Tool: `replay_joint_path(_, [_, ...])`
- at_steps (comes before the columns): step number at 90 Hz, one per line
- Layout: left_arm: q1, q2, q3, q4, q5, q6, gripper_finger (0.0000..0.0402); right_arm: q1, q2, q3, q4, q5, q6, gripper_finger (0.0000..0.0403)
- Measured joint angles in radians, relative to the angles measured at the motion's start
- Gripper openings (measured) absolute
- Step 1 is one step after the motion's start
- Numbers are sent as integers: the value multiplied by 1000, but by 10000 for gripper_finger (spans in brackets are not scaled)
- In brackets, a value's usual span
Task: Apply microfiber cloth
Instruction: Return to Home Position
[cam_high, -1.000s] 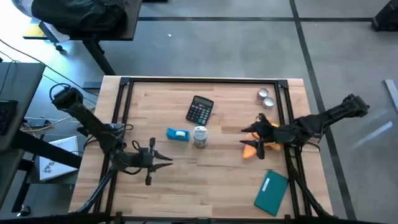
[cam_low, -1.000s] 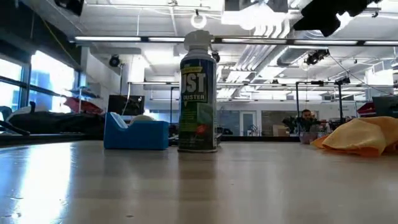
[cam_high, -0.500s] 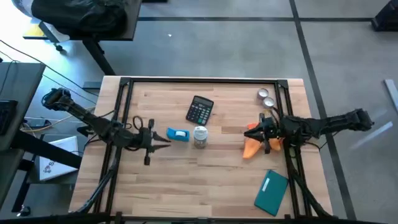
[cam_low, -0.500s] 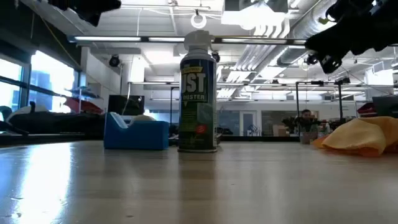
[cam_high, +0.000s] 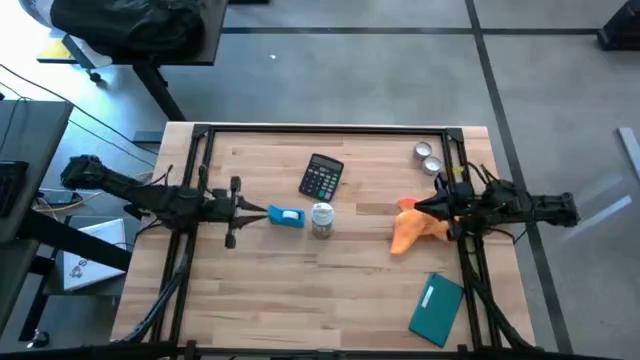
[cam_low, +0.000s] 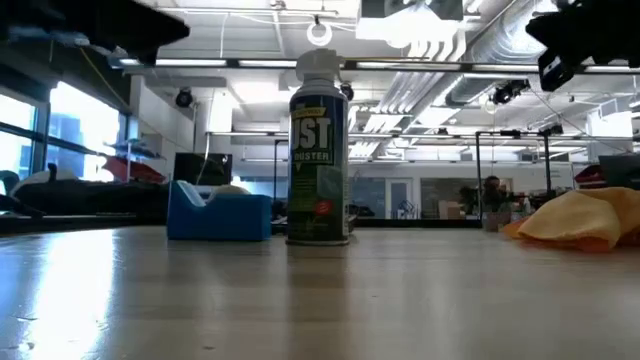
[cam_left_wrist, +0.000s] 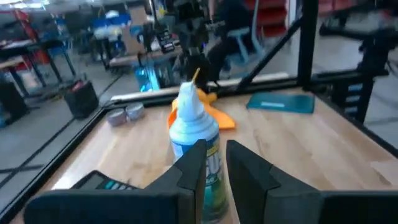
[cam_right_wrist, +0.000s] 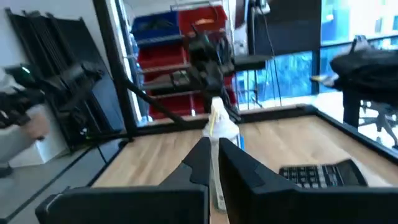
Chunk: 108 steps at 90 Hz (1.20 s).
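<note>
Your cloth (cam_high: 408, 235) lies loose in a heap on the right side of the table (cam_high: 330, 290), held by neither arm, so the wiping looks done and only parking the arms is left. The right gripper (cam_high: 432, 207) hangs above the cloth's far edge, fingers almost together, empty. The left gripper (cam_high: 258, 209) is near the left edge, fingers slightly apart, empty, pointing toward the can (cam_high: 321, 219).

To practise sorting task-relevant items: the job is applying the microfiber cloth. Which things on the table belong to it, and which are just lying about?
Job: microfiber cloth.
Lying about: calculator, blue box, duster can, two tins, teal pad.
</note>
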Motion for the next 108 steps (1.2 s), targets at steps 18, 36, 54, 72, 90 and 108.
replay_joint_path(18, [214, -25, -203, 228, 193, -80, 46, 0, 2, 0, 9, -19, 24, 0])
replay_joint_path(36, [398, -23, -201, 214, 388, -130, 46, 0, 1, -60, 167, -31, -30, 0])
replay_joint_path(54, [485, -53, -201, 214, 543, -190, 46, 0, 13, -204, 300, 66, -32, 0])
replay_joint_path(72, [523, -156, -202, 128, 557, -210, 46, -1, 32, -204, 182, 244, 99, 0])
replay_joint_path(90, [547, -306, -202, -50, 508, -188, 35, -1, 35, -202, 179, 243, 98, 0])
replay_joint_path(108, [512, -475, -202, -277, 490, -192, 3, -1, 35, -202, 178, 244, 98, 0])
